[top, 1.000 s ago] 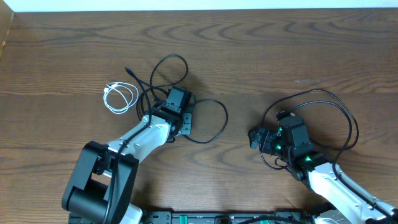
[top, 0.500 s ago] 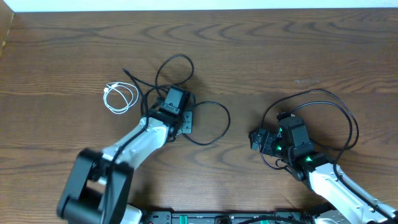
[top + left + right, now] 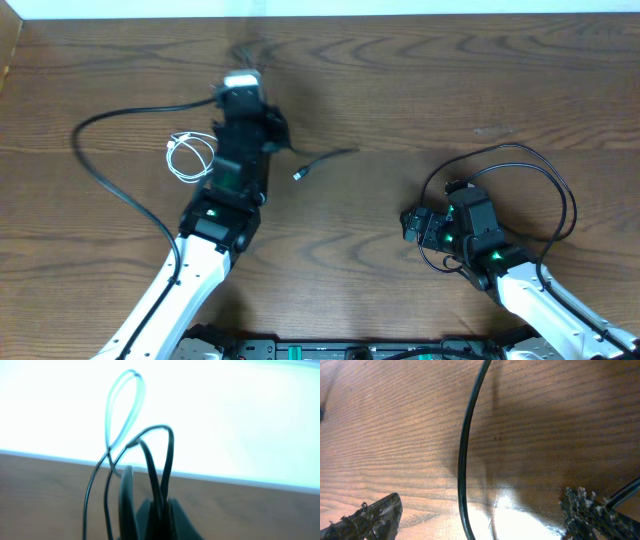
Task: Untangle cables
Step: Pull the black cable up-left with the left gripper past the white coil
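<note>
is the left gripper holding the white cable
No, the white cable lies coiled on the table, while the left gripper pinches loops of the black cable.

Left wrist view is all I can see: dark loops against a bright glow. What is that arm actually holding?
Observer: The thin black cable. Overhead, the left gripper holds it up near the table's far edge, with one plug end trailing loose.
Operator: Is there another cable?
Observer: Yes, a small white cable lies coiled on the table, beside that arm.
Operator: And the other arm?
Observer: The right gripper sits low over the wood, open, gripping nothing.
</note>
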{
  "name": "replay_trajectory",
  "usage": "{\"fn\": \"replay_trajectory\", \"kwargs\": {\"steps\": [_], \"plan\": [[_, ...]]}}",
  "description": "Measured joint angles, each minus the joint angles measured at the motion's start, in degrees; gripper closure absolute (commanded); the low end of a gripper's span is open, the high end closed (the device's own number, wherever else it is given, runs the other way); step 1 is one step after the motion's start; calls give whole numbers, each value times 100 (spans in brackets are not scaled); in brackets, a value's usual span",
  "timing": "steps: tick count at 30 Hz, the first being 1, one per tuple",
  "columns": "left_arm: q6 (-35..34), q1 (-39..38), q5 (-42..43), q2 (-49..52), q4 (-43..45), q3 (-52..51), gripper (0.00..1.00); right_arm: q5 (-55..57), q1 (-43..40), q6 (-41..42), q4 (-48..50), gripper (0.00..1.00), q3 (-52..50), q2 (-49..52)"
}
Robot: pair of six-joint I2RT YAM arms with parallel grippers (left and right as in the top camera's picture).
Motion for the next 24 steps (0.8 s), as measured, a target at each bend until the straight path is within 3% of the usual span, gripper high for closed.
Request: {"fn": "replay_trajectory", "kwargs": {"steps": [5,9,16,24], "plan": [[1128,739,-463,142,1134,9,93,-2,0,0,-4,1,7,0],[1506,1624,-601,507,885,17,92,0,0,0,-4,1,7,-2],[1228,2975,-678,1547,-361,24,93,0,0,2,-4,1,9,-2],[713,3180,-710,2015,-769,24,92,0,0,0,-4,1,9,0]]}}
